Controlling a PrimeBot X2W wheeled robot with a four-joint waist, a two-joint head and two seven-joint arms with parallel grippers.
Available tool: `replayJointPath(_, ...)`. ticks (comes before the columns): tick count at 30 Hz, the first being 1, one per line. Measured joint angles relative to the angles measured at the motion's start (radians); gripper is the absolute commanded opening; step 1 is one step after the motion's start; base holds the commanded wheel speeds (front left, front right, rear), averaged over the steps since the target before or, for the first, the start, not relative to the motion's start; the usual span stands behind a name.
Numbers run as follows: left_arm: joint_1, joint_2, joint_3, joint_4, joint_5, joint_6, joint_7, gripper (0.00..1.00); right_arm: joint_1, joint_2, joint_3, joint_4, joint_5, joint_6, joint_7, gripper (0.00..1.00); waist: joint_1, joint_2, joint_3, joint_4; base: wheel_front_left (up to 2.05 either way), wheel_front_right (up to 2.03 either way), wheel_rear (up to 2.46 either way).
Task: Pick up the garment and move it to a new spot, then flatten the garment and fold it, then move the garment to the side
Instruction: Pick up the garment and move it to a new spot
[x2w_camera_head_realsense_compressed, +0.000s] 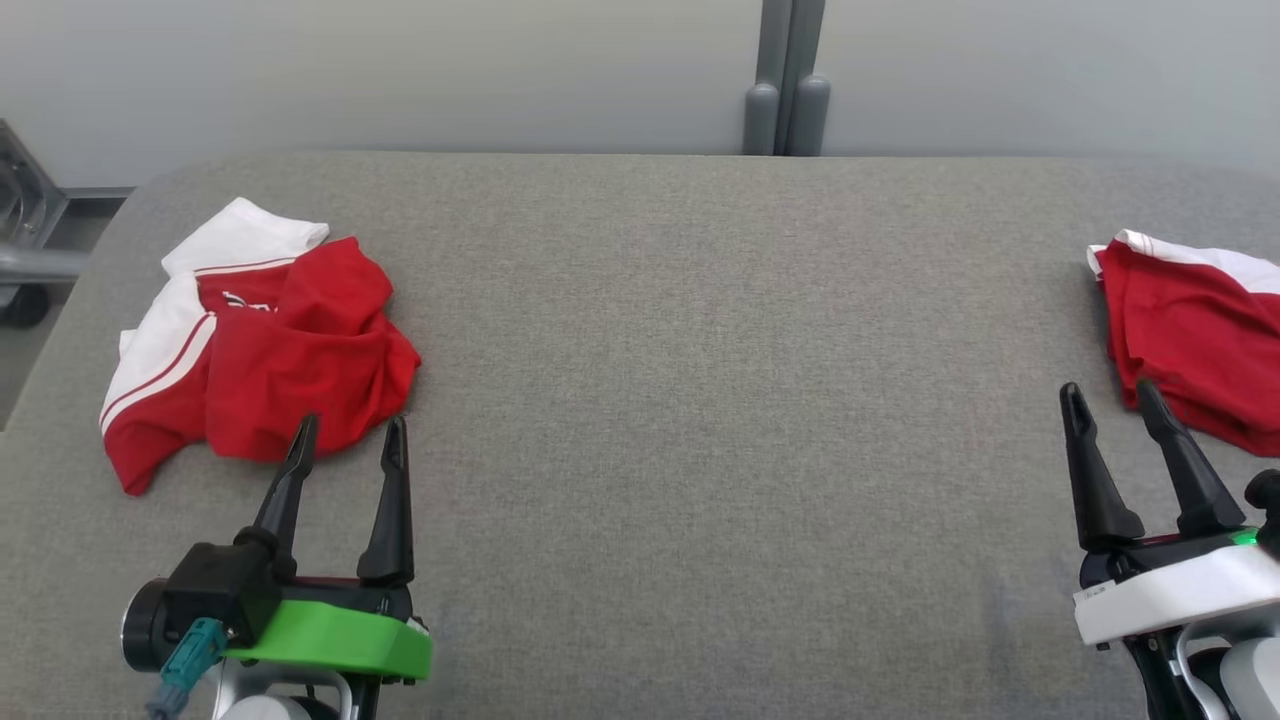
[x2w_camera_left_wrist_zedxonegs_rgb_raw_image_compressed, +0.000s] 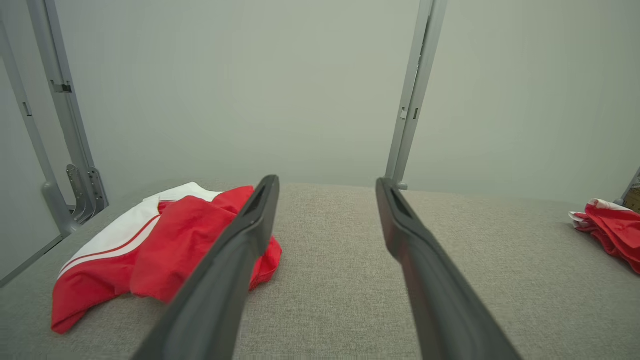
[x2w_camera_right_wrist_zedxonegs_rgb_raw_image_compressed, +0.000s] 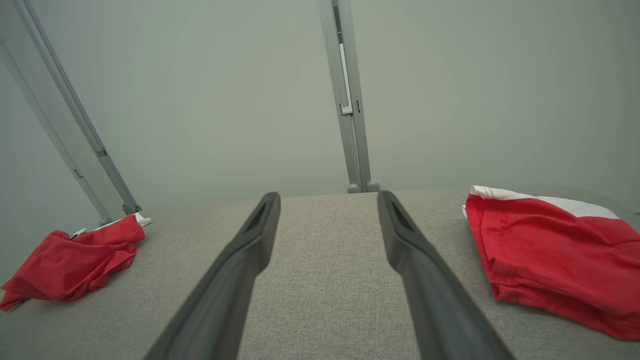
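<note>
Nearest the lens, at the lower left of the head view: left hand (x2w_camera_head_realsense_compressed: 352, 422), green-collared, two dark fingers spread apart and pointing away from the robot, only grey cloth between them. Opposite, at the lower right: right hand (x2w_camera_head_realsense_compressed: 1108, 388), white-collared, fingers likewise spread wide over bare cloth. Both held over the tabletop (x2w_camera_head_realsense_compressed: 700, 330), a broad grey fabric-covered surface with rounded far corners.

Just beyond the left hand's fingertips, on the tabletop's left part: crumpled garment (x2w_camera_head_realsense_compressed: 270, 350), red with white panels and thin stripes, bunched in loose folds, one white piece sticking out toward the far edge. Left fingertip overlapping its near hem in the head view; above it, not touching. From the left wrist view, same garment (x2w_camera_left_wrist_zedxonegs_rgb_raw_image_compressed: 165, 240) lying left of the fingers, partly hidden behind the left one, open grey cloth between the two.

At the tabletop's right edge, running out of view: folded garment (x2w_camera_head_realsense_compressed: 1200, 340), same red with a white band along its far side, lying flat and squared. From the right wrist view, off to the right of the right hand's fingers, near but apart from them. Well apart from the crumpled garment, the whole bare middle of the tabletop between.

Behind the tabletop: pale grey wall (x2w_camera_head_realsense_compressed: 400, 70), with a grey post (x2w_camera_head_realsense_compressed: 787, 80) standing at the middle of the far edge. Off the left end: a bit of metal frame (x2w_camera_head_realsense_compressed: 30, 230)
</note>
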Motion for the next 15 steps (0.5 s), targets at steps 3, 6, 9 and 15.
replayJointPath(3,0.000,0.000,0.000,0.011,0.002,-0.001,0.000,1.00,0.001,0.003,0.013,-0.003,-0.001,0.014,0.000,1.00,0.0000,0.0000,0.001,0.022,0.00,0.00,0.00)
replayJointPath(6,0.000,0.000,0.002,0.017,0.009,-0.001,0.000,1.00,0.001,0.010,0.020,-0.006,-0.003,0.023,0.000,1.00,0.0000,0.0000,0.002,0.047,0.00,0.00,0.00)
replayJointPath(9,0.000,-0.001,0.002,0.030,0.009,-0.001,0.000,1.00,0.001,0.014,0.030,-0.006,-0.004,0.029,0.000,1.00,0.0000,0.0000,0.002,0.074,0.00,0.00,0.00)
replayJointPath(15,0.000,-0.003,0.007,0.049,0.009,-0.001,0.000,1.00,0.000,0.022,0.061,-0.006,-0.007,0.050,0.000,1.00,0.0000,0.0000,-0.001,0.135,0.00,0.00,0.00)
